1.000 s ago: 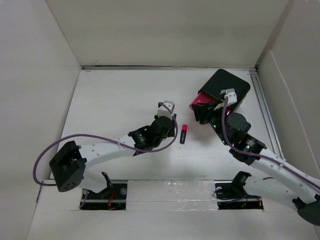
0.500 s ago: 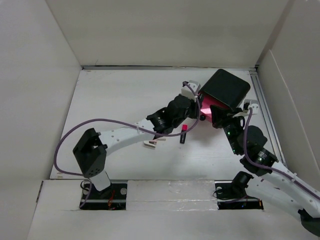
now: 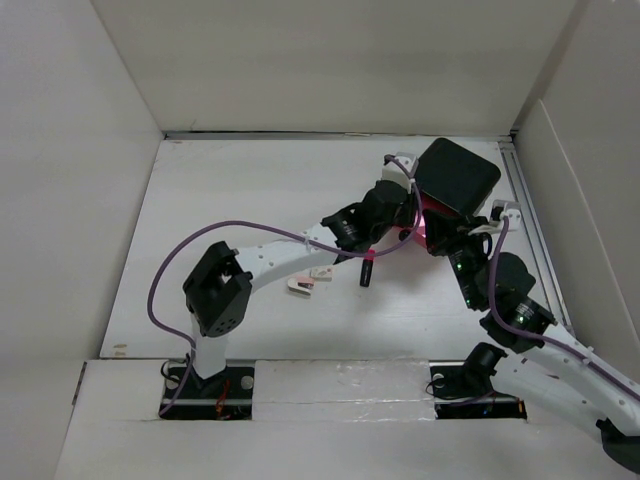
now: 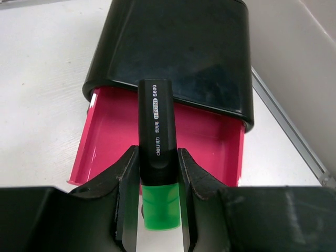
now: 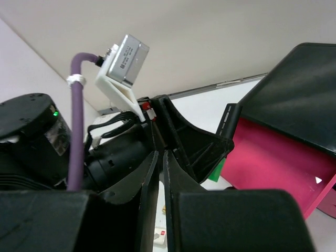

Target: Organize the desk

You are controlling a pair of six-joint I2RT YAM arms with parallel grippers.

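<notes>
The white surface (image 3: 230, 200) spreads under both arms, out to the white panel walls, with most of its bare area on the left claw's left. A black box (image 3: 458, 175) sits on it just beyond both claws, turned at an angle, and its pink drawer (image 4: 210, 142) is pulled open toward them.

The left claw (image 4: 157, 157) hangs over the open drawer. It grips a black marker (image 4: 156, 131) with a green end. The fingers (image 4: 128, 173) press the barrel from both sides just above the green part. The black end points ahead of the claw and reaches up to the front edge of the box. White lettering runs along the barrel.

The right claw (image 5: 160, 156) is just to the right of the left one, at the near side of the drawer. Its tips are pinched almost together, leaving only a thin slit with nothing seen in it. From its own camera the left claw's black body fills the space straight ahead, and the pink drawer lies to its right.

A short black stick with a red end (image 3: 367, 269) lies on the surface behind the left claw, close to the arm. Small white pieces (image 3: 308, 280) lie farther back, beside that arm.
</notes>
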